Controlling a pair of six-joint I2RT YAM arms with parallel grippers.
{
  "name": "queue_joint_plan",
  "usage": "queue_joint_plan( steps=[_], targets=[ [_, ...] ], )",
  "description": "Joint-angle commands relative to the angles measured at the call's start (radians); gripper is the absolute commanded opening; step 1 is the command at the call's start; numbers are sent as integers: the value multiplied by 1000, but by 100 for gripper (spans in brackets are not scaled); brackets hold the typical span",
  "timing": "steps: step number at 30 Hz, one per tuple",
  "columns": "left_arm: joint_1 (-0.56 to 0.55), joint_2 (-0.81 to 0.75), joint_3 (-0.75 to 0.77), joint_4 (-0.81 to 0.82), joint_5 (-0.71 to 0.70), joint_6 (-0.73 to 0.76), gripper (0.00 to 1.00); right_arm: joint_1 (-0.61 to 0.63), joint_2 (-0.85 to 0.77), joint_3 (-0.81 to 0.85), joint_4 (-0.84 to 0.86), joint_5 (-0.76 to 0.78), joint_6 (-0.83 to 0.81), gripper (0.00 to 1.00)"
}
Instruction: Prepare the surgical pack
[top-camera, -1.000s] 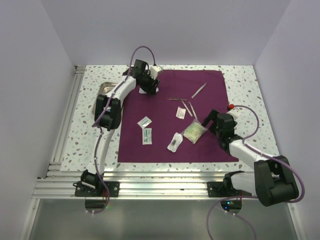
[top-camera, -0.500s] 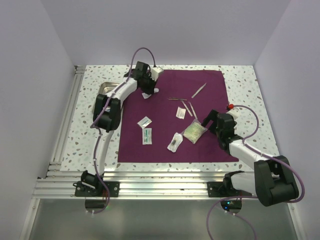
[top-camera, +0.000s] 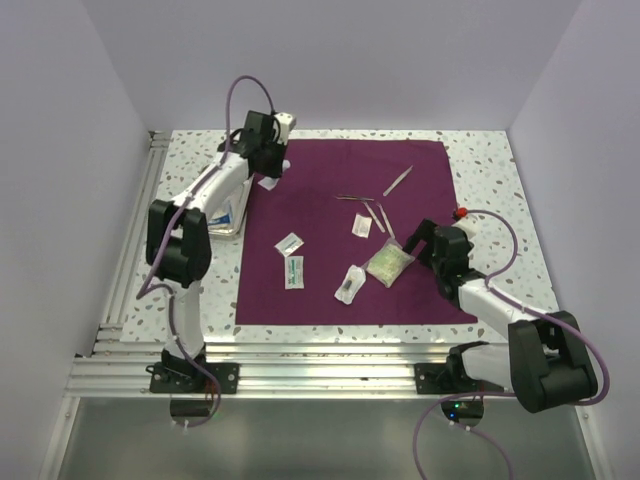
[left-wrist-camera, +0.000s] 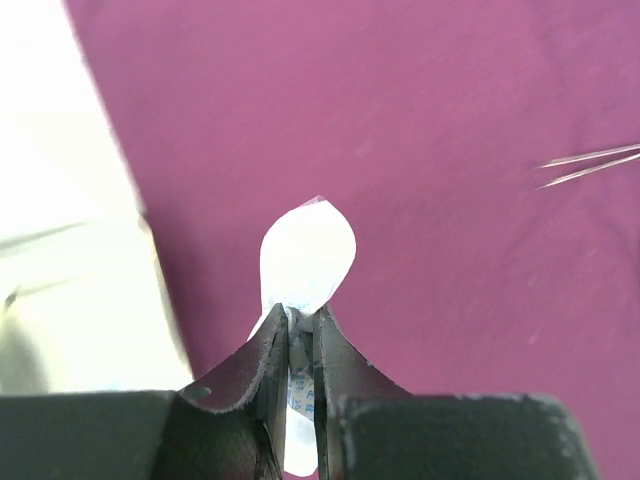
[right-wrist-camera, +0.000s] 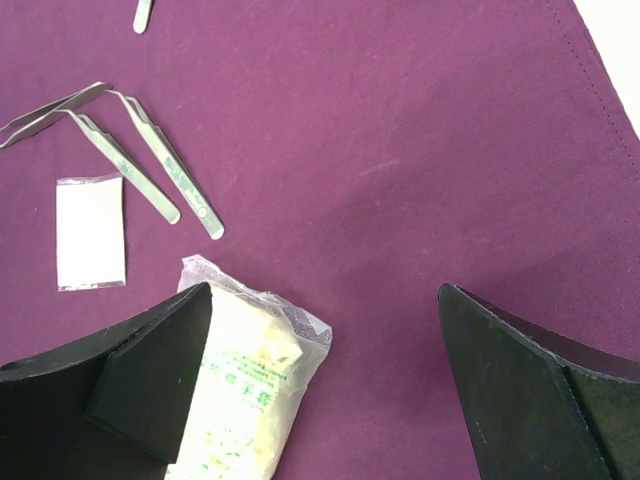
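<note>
Left gripper (left-wrist-camera: 300, 322) pinching sachet (left-wrist-camera: 308, 250), clear at wrist

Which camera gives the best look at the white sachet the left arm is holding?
The left wrist view: the white sachet sits mid-frame, pinched between the left gripper's jaws. The top view shows it only as a white speck; the right wrist view misses it.

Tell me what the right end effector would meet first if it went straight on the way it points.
Most likely bare purple cloth: it fills most of the space between the jaws of the open right end effector. The clear packet lies beside one finger and might get clipped; depth is hard to judge.
</note>
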Motion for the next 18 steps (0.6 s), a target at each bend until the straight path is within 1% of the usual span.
queue_joint_plan(
  steps=[1,3,4,7,10,14,16,18],
  targets=[
    [78,-136,-181,48,-76,-75,0,4,-8,37,7,-4,-15,99],
    [129,-211,-263,94,-84,-95,0,4,-8,37,7,-9,-12,99],
    [144,-236,-335,109,-85,-98,0,4,-6,37,9,-12,-10,99],
    [181,-309,-447,172,-125,-98,1,4,-6,37,10,-18,-9,98],
    [191,-337,-496,214,-197,-98,1,5,-5,34,15,-24,-7,98],
    [191,-316,-509,229,-205,-119,3,4,-8,34,10,-26,-7,98],
    [191,-297,-507,226,-193,-132,12,7,-16,32,10,-23,-10,98],
    [191,-300,-512,232,-199,-155,18,5,-22,31,10,-21,-10,98]
  ],
)
